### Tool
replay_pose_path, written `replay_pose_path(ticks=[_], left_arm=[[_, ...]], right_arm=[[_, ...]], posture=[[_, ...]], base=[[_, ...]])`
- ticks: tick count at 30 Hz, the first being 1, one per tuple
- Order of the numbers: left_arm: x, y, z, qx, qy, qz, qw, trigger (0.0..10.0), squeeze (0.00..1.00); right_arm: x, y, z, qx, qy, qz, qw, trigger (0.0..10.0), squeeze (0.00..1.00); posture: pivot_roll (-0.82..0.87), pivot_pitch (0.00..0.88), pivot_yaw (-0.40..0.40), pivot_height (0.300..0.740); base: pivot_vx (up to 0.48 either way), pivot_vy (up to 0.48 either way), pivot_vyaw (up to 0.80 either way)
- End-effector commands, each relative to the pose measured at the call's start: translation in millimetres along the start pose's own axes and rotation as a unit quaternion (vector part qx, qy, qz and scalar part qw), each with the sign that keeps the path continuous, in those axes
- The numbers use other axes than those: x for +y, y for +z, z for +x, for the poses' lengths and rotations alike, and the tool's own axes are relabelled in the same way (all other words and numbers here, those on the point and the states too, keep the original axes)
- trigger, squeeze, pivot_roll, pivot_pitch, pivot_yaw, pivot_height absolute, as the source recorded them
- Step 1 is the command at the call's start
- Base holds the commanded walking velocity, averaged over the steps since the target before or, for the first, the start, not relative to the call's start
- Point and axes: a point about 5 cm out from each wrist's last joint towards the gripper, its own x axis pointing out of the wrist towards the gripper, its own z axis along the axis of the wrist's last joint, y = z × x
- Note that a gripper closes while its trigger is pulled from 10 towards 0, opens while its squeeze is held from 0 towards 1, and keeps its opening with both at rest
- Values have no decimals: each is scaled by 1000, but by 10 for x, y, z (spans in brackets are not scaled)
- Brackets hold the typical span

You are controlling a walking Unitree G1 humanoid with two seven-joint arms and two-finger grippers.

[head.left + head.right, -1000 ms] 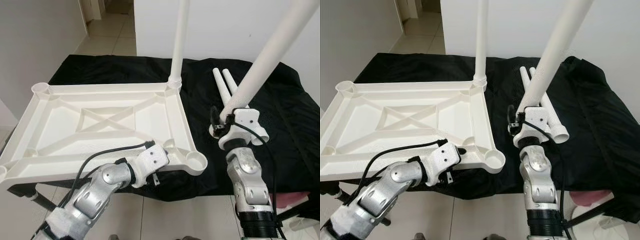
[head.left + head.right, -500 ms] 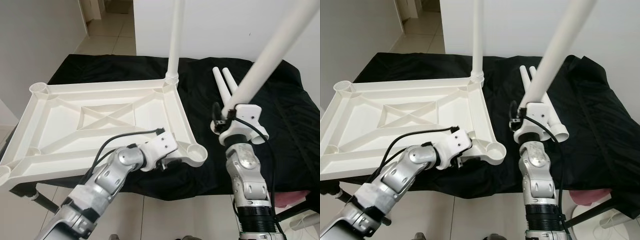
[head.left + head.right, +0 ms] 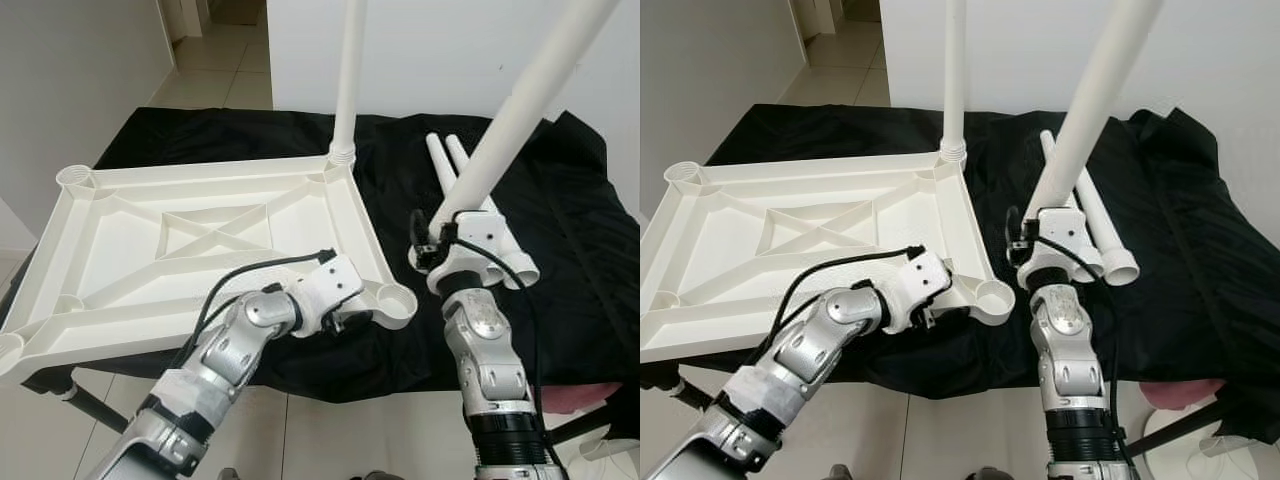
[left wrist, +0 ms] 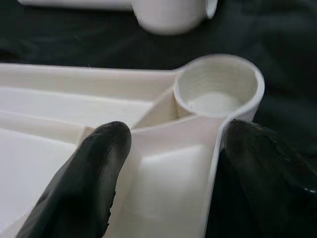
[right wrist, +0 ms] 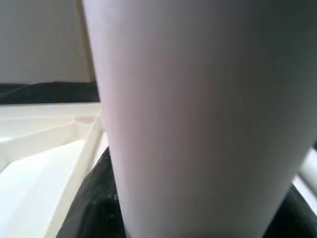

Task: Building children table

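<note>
The right gripper (image 3: pixel 440 240) clutches a white table leg (image 3: pixel 520 105) slanting up and rightward, while the left gripper (image 4: pixel 171 148) stands open astride the upturned tabletop (image 3: pixel 200 240) rim.

White moulded-plastic tabletop (image 3: pixel 200 240): smooth, slight sheen. White plastic leg tube (image 3: pixel 520 100) in my right pincer: matt. Black cloth (image 3: pixel 560 230): wrinkled, matt. My left pincer fingers (image 4: pixel 84 178): black, rubbery.

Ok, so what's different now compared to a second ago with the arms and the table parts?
The left gripper slid along the near rim of the upturned tabletop to its near right corner socket, fingers astride the rim. The right gripper, holding its white leg, shifted slightly toward that socket. The screwed-in leg shifted slightly back and left with the tabletop; the two loose legs stayed put.
</note>
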Motion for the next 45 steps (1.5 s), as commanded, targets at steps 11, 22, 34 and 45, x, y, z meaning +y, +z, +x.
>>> replay_pose_path(ticks=[11,22,34,45], left_arm=[[114,118,-255,-60,84,-31,994,10000,0],[63,228,-427,-82,90,-38,992,10000,0],[-42,265,-548,-102,26,-101,989,10000,0],[-87,286,-595,-98,8,-119,988,10000,0]], right_arm=[[96,-109,-81,-1,35,10,999,10000,0],[169,-153,-162,-6,70,34,997,10000,0],[159,-263,-327,13,101,13,995,10000,0],[103,-358,-457,32,127,-28,991,10000,0]], posture=[[-17,21,-24,740],[-2,25,-43,740],[-2,23,-51,740],[1,16,-58,740]], base=[[0,0,0],[0,0,0],[0,0,0],[0,0,0]])
